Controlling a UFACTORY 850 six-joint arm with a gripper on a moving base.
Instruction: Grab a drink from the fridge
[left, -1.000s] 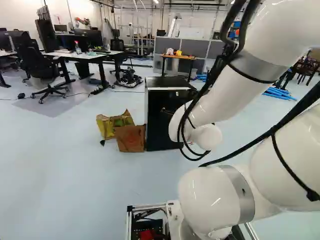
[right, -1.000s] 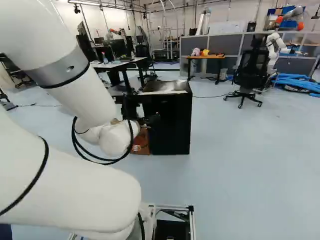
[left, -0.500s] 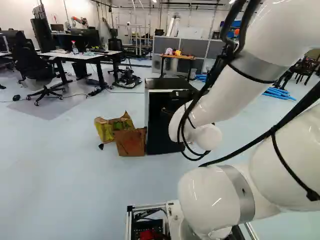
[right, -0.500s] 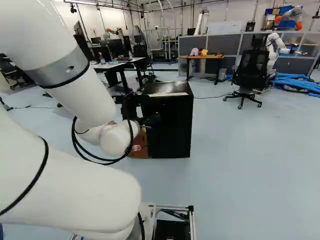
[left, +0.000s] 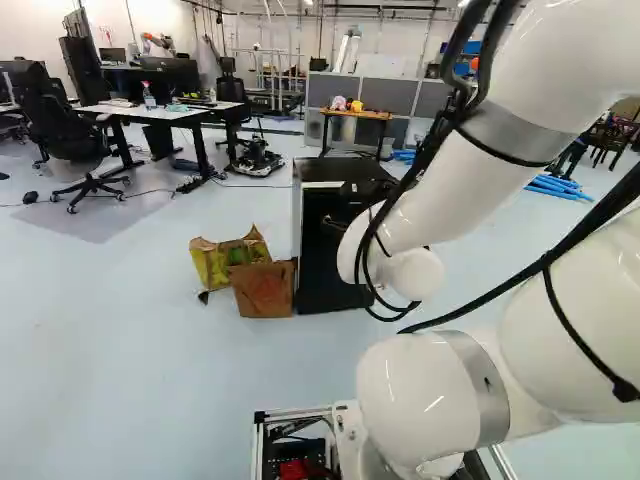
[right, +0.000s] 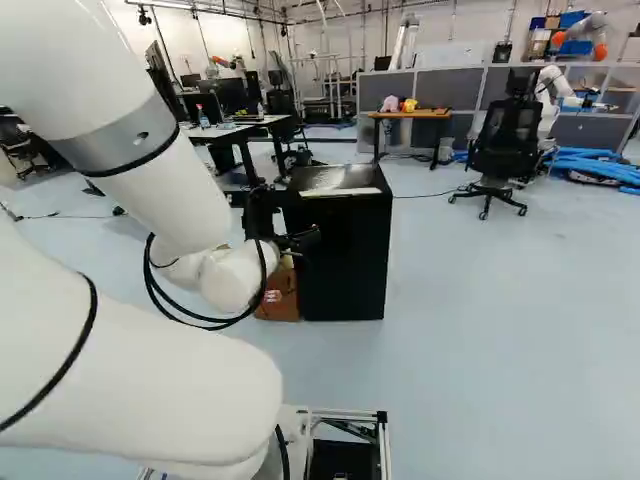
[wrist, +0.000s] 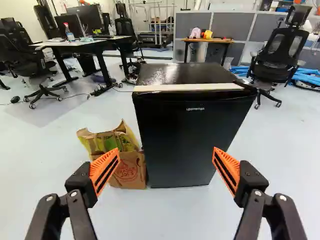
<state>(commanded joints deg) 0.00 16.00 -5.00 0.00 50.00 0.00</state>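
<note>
The claw (wrist: 166, 149) gapes wide, empty, before the closed fridge (wrist: 185, 135), whose likely seal-stiff door wants pulling at a side edge; the unseen drink, presumably inside, may be slick, best gripped mid-body.

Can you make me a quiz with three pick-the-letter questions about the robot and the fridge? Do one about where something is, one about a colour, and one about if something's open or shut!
1. Where is the brown bag with red print, compared with the fridge?
A. On top of it
B. On the floor, beside it
C. Inside it

2. What colour are the pads on the tool?
A. Blue
B. Green
C. Orange

3. How does the tool stand?
A. Open
B. Shut on a can
C. Shut on nothing

Right letters:
1. B: the bag stands on the floor by the fridge's side.
2. C: both pads show orange in the wrist view.
3. A: its fingers are wide apart, holding nothing.
</note>
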